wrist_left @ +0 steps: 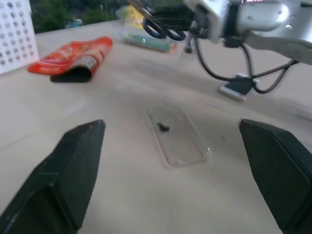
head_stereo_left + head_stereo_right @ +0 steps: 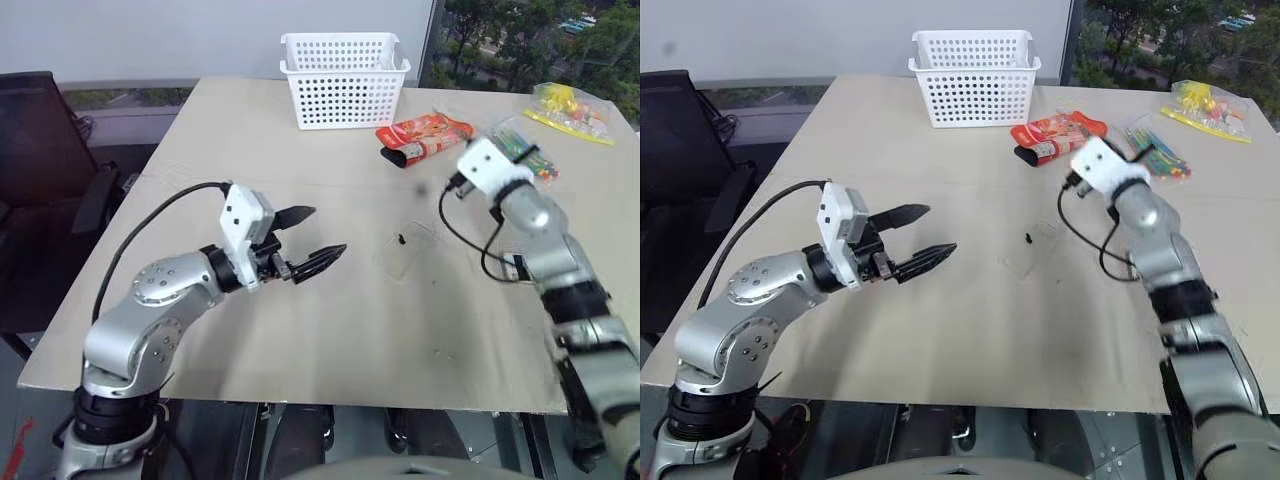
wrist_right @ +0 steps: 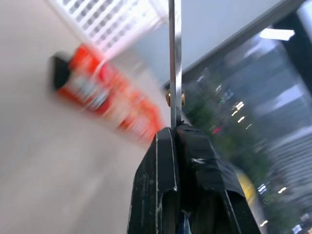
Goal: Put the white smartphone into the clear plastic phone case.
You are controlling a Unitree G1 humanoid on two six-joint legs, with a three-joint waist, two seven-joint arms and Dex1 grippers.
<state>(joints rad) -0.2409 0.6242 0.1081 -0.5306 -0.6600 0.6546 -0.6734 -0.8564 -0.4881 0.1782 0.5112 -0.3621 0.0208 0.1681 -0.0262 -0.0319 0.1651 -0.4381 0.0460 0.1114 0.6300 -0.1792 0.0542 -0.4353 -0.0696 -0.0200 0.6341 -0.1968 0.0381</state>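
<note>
Beige surface (image 2: pixel 300 330), clear case (image 2: pixel 408 250) in the middle, long axis running away from the robot. Left pincer (image 2: pixel 318 238) is wide open and aimed at it. What looks like the white phone (image 2: pixel 517 266) lies flat under the right arm, right of the case. Right pincer (image 3: pixel 174 134) is clamped shut above. Can't read the red pouch (image 2: pixel 425 136).

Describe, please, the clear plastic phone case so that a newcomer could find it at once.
On the beige table, look between the two arms, nearer than the white perforated basket and the red snack packet. The clear plastic phone case lies flat there, nearly invisible, marked by one small dark spot.
</note>
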